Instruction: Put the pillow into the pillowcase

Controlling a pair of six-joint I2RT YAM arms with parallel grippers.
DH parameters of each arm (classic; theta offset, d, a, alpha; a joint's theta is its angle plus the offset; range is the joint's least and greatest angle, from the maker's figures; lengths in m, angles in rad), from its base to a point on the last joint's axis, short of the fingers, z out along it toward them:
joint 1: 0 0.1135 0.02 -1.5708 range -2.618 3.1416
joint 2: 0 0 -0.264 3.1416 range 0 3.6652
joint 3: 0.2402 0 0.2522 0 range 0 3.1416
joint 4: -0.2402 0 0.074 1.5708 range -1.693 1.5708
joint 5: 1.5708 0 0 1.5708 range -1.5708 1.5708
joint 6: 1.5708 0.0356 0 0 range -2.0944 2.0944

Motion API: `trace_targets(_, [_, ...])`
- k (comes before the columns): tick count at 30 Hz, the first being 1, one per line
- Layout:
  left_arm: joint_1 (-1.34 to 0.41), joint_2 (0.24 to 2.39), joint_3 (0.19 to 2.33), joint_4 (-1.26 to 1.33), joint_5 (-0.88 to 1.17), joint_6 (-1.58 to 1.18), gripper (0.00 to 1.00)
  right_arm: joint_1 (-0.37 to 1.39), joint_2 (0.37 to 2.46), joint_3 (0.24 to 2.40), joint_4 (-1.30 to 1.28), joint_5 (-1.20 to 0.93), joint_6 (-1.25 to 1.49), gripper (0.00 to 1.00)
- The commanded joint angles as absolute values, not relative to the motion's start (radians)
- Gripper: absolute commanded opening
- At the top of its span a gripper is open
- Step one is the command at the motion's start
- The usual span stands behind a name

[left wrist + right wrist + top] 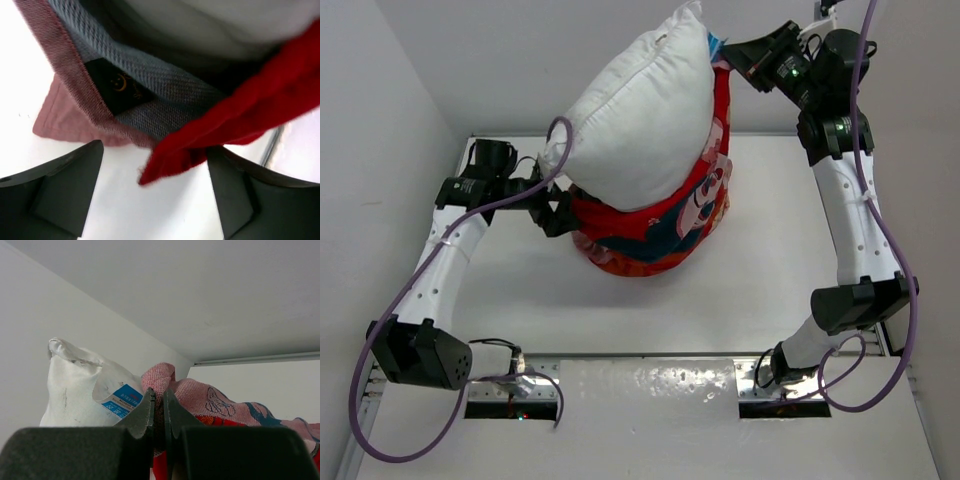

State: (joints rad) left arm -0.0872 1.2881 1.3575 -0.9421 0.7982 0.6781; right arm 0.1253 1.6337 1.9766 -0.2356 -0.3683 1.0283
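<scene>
Your right claw (159, 397) is pressed together on a fold of the pillowcase (665, 225), pinching its pale pink reverse high above the counter (740, 290). The pillow (640, 110) stands tilted. Its lower part is sunk in the pillowcase mouth, and its upper bulk and pointed corner are bare. Your left claw (155, 200) is spread at the pillowcase's lower edge; a red hem hangs between its fingers, clamped by neither. A black sewn label (117, 85) inside the pillowcase carries a gold smiling-face mark and script too blurred to read. A blue-and-white tag (120, 401) on the pillow bears print too small to read.
</scene>
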Motion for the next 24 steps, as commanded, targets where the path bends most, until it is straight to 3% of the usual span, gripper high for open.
trace_targets(1, [-0.098,1.273,1.324,-0.739,0.859,0.514,0.75,0.130,1.588,1.976,-0.152,-0.361,1.028,0.00])
trace_targets(3, [-0.104,1.276,1.319,-0.724,0.911,0.493,0.68,0.130,1.585,1.970,-0.155,-0.357,1.026,0.00])
trace_targets(5, [-0.103,1.275,1.321,-0.716,0.968,0.470,0.48,0.132,1.579,1.960,-0.155,-0.354,1.022,0.00])
trace_targets(6, [-0.101,1.275,1.324,-0.716,0.977,0.465,0.33,0.130,1.577,1.957,-0.155,-0.351,1.020,0.00])
trace_targets(7, [-0.100,1.273,1.328,-0.713,0.971,0.453,0.07,0.127,1.577,1.954,-0.158,-0.351,1.019,0.00])
trace_targets(8, [-0.098,1.273,1.354,-0.716,0.957,0.436,0.00,0.127,1.577,1.957,-0.160,-0.350,1.016,0.00])
trace_targets(13, [-0.026,1.292,1.602,-0.827,0.793,0.417,0.00,0.109,1.562,1.967,-0.201,-0.344,0.996,0.00])
trace_targets(18, [-0.002,1.341,2.056,-0.893,0.489,0.358,0.00,0.034,1.539,2.069,-0.274,-0.328,0.974,0.00])
trace_targets(24, [0.000,1.385,2.469,-0.764,0.272,0.262,0.00,-0.069,1.448,2.091,-0.268,-0.285,0.950,0.00])
